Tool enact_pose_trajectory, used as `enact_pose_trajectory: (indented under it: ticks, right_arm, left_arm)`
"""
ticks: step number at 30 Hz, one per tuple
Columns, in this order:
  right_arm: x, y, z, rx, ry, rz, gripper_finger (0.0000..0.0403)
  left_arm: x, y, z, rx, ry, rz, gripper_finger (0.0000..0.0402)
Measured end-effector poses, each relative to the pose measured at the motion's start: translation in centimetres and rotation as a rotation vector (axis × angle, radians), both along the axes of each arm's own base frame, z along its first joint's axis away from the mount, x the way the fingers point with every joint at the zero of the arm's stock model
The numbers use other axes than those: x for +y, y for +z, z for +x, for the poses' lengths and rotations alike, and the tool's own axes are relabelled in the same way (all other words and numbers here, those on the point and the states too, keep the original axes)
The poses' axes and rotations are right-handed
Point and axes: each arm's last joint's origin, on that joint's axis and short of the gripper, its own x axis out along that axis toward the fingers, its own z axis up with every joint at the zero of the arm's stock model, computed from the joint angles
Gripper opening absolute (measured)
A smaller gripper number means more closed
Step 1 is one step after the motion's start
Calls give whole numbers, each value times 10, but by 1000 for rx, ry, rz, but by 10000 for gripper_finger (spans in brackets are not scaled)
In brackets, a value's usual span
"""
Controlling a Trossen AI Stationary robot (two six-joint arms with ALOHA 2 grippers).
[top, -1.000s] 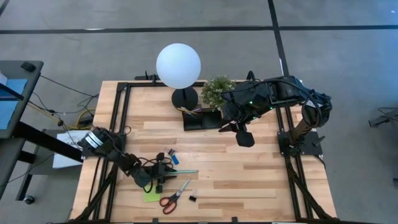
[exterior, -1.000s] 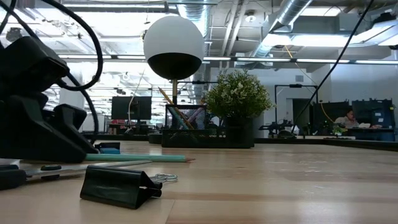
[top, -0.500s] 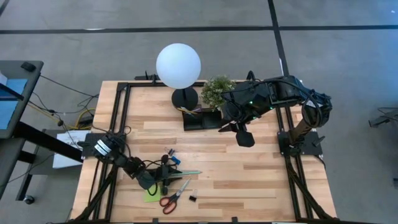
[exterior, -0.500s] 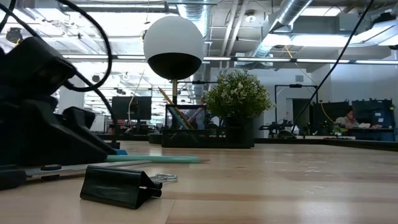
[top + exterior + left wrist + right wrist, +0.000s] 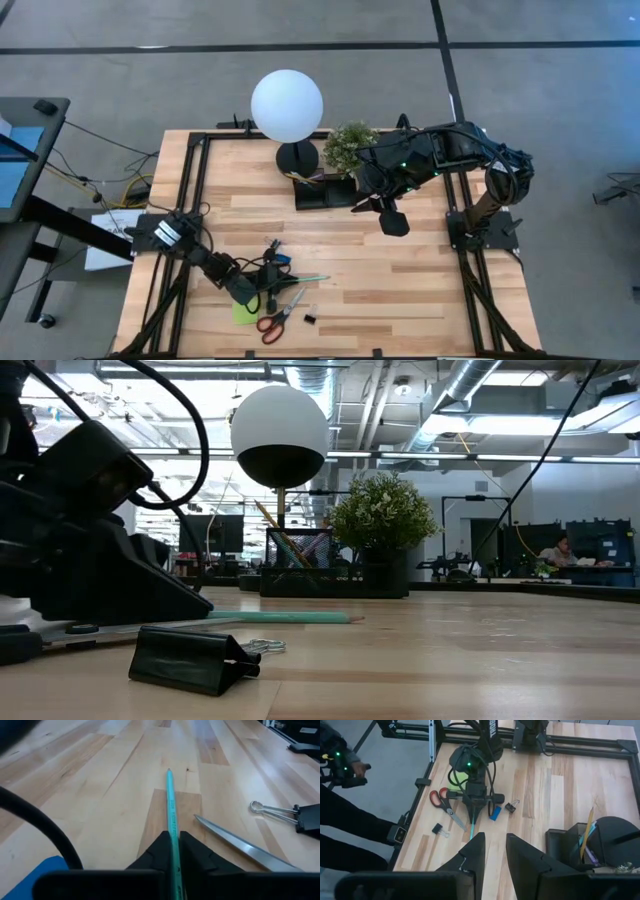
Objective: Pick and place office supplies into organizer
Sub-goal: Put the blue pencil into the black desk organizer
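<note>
My left gripper (image 5: pixel 272 288) is low over the near-left part of the table, shut on a teal pencil (image 5: pixel 305 279) that points toward the table's right. Red-handled scissors (image 5: pixel 279 312), a lime-green sticky pad (image 5: pixel 241 316) and a black binder clip (image 5: pixel 309 319) lie flat just nearer than it. A blue eraser (image 5: pixel 283 258) and a second clip (image 5: pixel 272 243) lie beyond it. The black organizer (image 5: pixel 325 191) stands at the far middle with pencils in it. My right gripper (image 5: pixel 392 216) hangs open right of the organizer. My left gripper pinches the teal pencil near its blunt end (image 5: pixel 174 851) between its two fingers. The fingers come low from the table's left and lie along the pencil. The pencil sticks out ahead of them, about level, its point (image 5: pixel 169 770) just above or on the wood.
A lamp with a white globe (image 5: pixel 287 105) and round black base (image 5: pixel 297 157) and a potted plant (image 5: pixel 350 146) stand by the organizer. The near binder clip (image 5: pixel 195 660) lies close to the low camera. Bare wood stretches across the table's right half.
My left gripper has moved toward the table's right with the teal pencil in its fingers. The pencil has travelled lengthwise the same way, staying low and level, its point now farther right past the scissors. The right arm has kept still.
</note>
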Motion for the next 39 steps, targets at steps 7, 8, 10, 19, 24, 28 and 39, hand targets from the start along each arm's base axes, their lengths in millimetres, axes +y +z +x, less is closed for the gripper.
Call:
enact_pose_trajectory:
  ticks: [7,8,10,19,24,28,39]
  right_arm:
    - [0,0,0,-1,0,0,71]
    - [0,0,0,-1,0,0,71]
    - [0,1,1,-12,0,2,71]
    - [0,4,4,-58,-3,9,71]
    - [1,6,0,-42,-40,50,71]
    - [5,5,-13,26,-26,45,71]
    - [29,7,-46,123,51,49,71]
  left_arm:
    - [6,2,5,-16,30,-5,10]
    - [6,3,6,-27,31,-8,8]
    - [5,5,8,-33,40,-17,7]
    - [19,42,23,4,152,-110,6]
    - [46,87,38,48,203,-42,5]
    - [75,132,51,142,177,61,5]
    - [162,283,54,531,141,332,5]
